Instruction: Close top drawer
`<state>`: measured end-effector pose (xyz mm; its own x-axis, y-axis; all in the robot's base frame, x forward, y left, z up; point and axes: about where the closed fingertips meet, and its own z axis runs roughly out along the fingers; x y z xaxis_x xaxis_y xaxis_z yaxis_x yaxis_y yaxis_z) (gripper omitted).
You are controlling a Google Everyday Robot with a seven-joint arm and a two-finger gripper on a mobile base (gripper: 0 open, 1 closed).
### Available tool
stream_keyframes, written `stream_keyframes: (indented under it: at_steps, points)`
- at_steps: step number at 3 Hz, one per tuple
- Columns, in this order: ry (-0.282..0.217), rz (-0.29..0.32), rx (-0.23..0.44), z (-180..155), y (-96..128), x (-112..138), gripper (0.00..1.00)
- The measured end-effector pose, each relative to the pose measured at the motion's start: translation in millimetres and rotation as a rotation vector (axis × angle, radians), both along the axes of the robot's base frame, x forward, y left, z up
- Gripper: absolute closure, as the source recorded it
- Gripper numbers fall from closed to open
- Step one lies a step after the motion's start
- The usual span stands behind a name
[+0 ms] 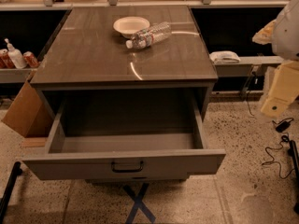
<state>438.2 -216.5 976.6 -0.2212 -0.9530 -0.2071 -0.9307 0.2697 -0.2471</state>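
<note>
Standing pulled far out of the grey-brown, glossy-topped cabinet (126,55), the top drawer (126,146), a wide, deep grey-brown box showing nothing inside, lay left of and lower than the cream-coloured gripper (275,104), which hung at the right edge of the view, well apart from it. The drawer's flat front (70,164) ran crosswise, its small dark metal bail handle (127,166) at its middle, so the closing push probably had to come from the near side, straight toward the cabinet. The gripper was fully open; nothing showed in its hold.
</note>
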Motion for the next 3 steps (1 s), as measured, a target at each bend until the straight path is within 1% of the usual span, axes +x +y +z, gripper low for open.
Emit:
stream_keyframes:
  at_steps: [1,2,3]
  points:
    - [0.000,0.000,0.000,0,0,0,0.00]
    - [0.024,0.075,0.027,-13,4,-3,0.00]
    - [0.112,0.232,0.117,-60,19,-18,0.00]
